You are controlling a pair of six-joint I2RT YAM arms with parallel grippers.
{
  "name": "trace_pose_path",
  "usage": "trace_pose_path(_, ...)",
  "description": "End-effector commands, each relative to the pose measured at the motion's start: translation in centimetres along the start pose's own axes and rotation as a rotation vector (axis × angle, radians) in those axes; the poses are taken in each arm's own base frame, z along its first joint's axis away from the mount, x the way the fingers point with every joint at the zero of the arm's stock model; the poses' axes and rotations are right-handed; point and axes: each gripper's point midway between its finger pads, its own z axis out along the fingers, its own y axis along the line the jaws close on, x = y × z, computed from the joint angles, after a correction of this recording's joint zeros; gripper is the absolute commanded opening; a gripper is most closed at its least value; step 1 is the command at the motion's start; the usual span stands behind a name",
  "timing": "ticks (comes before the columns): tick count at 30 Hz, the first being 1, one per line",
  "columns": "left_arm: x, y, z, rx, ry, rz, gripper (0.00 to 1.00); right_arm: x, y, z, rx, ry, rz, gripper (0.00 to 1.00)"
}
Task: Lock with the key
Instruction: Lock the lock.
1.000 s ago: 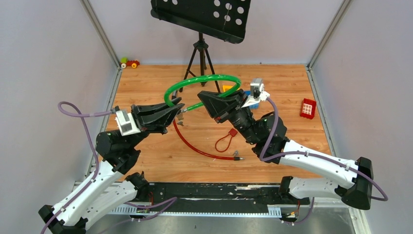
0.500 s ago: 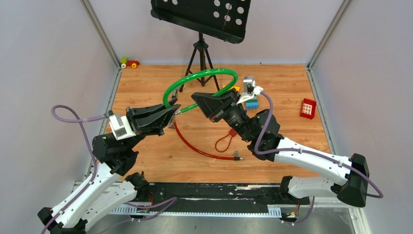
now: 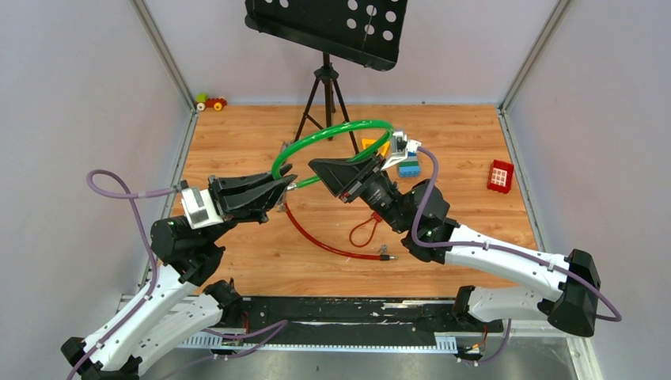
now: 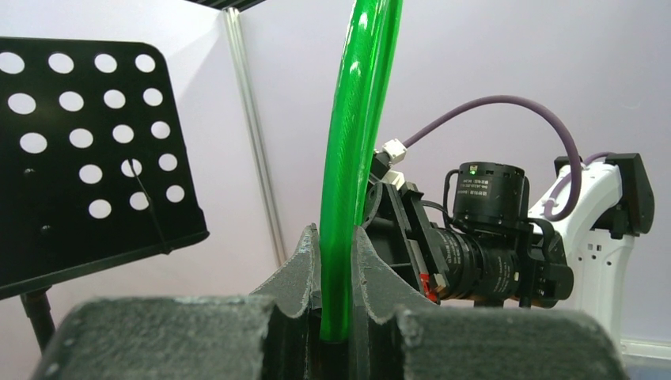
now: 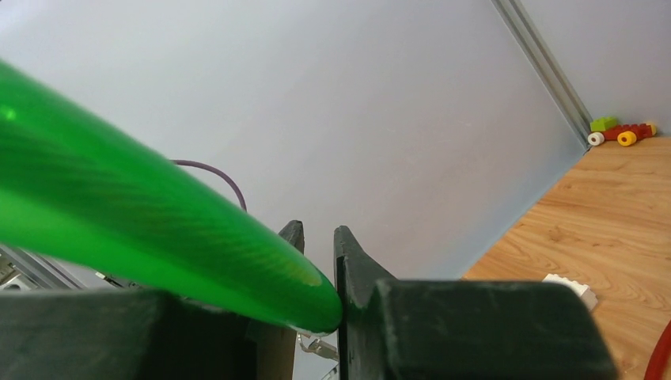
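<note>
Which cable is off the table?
The green cable, gripped in the air by the left hand and right hand; the red cable lies on the table.

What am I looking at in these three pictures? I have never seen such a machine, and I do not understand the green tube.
Two robot arms stand at a wooden table. One picture looks down from above; the other two come from cameras on each wrist. The left gripper is closed on a green cable, and the right gripper grips the same cable further along. On the table lie a red cable and a red block; a music stand is behind. I cannot find the key.
</note>
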Motion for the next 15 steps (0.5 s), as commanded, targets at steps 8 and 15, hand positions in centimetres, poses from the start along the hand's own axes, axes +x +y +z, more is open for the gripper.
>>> trace_pose_path(8, 3.1, -1.2, -0.2, 0.054, 0.071, -0.066, 0.00, 7.5, 1.2, -1.9, -0.057, 0.296, 0.107, 0.06)
trace_pose_path(15, 5.4, 0.1, -1.1, -0.031, 0.143, -0.091, 0.03, 5.3, 0.0, -1.7, 0.047, 0.247, 0.024, 0.00)
